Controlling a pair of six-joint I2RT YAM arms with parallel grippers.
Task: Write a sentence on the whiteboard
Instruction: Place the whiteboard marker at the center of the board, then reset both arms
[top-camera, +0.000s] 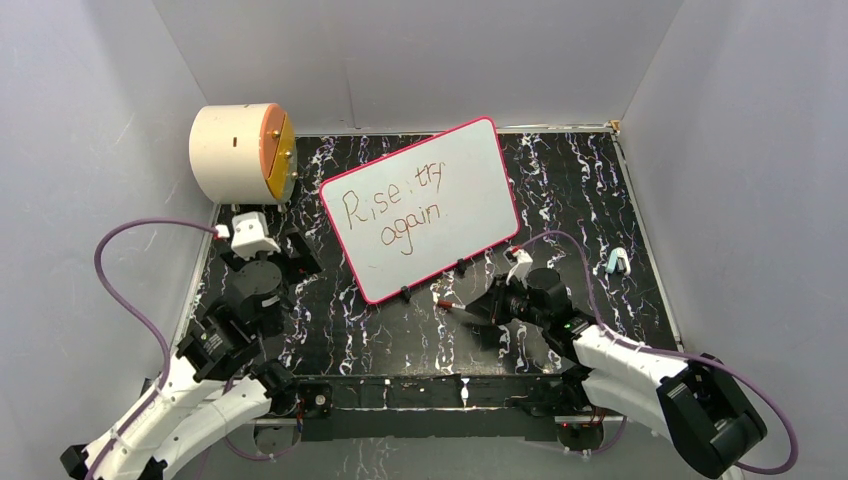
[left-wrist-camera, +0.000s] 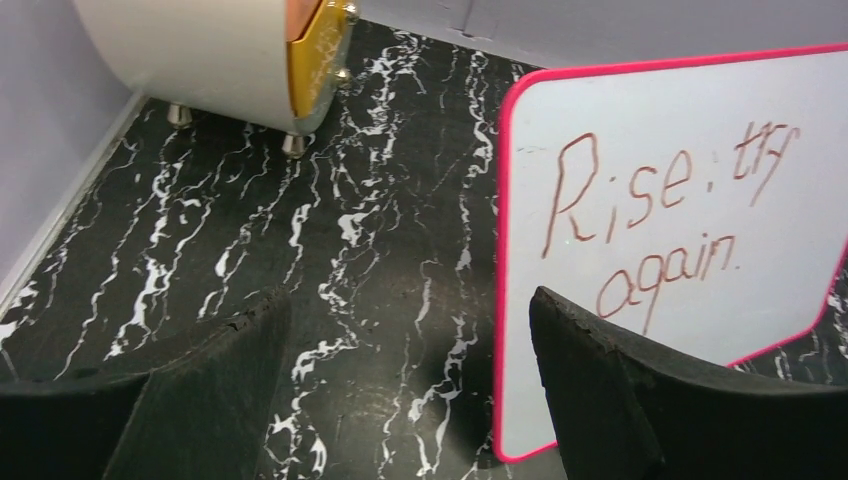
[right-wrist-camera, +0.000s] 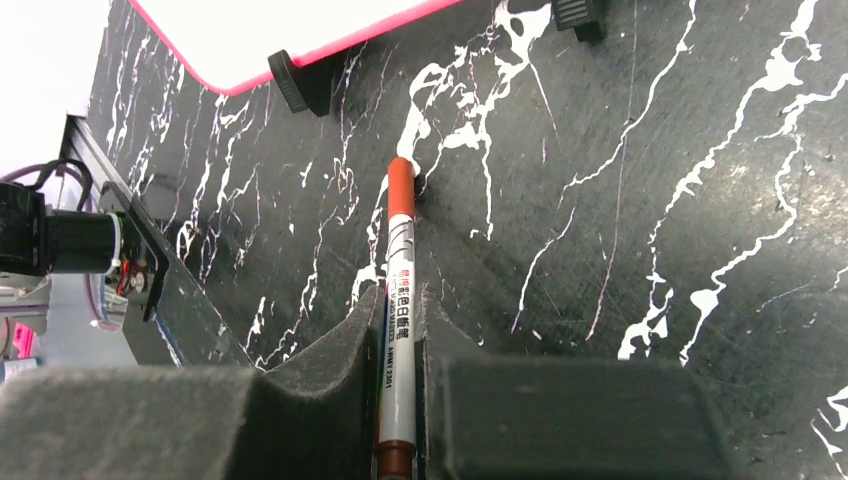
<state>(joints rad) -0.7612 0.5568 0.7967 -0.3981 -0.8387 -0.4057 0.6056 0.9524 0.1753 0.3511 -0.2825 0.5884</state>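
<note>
Right gripper (right-wrist-camera: 400, 312): closed on a marker (right-wrist-camera: 399, 262); both dark fingers press the white barrel from either side.
Marker: reddish-brown at both ends, with print along the barrel. It sticks out straight ahead of the right fingertips, its far end low over the table (top-camera: 580, 200). Whether that end touches the surface cannot be told.
Left gripper (left-wrist-camera: 405, 300): jaws spread wide, nothing between them, only bare tabletop ahead of the gap.
Whiteboard (top-camera: 452, 165): ahead of both grippers. From the right gripper it lies ahead and to the left, its near pink-red edge beyond the marker's far end and apart from it. From the left gripper it stands ahead and to the right, its left edge just beyond the right finger (left-wrist-camera: 600, 380). It leans back on small black clip feet, one (right-wrist-camera: 300, 85) showing ahead-left of the marker.
Sentence (top-camera: 400, 205): thin reddish-brown handwriting on the board face in two lines, "Rise", a small mark and "try" above, "again" with a dot below. It faces the grippers and is legible from the left wrist.
Cylinder (top-camera: 232, 152): cream, with an orange face, ahead and to the left of the left gripper, well apart from it and standing on small metal feet.
Small pale object (top-camera: 617, 261): on the table to the right of the right gripper, apart from it; what it is cannot be told.
</note>
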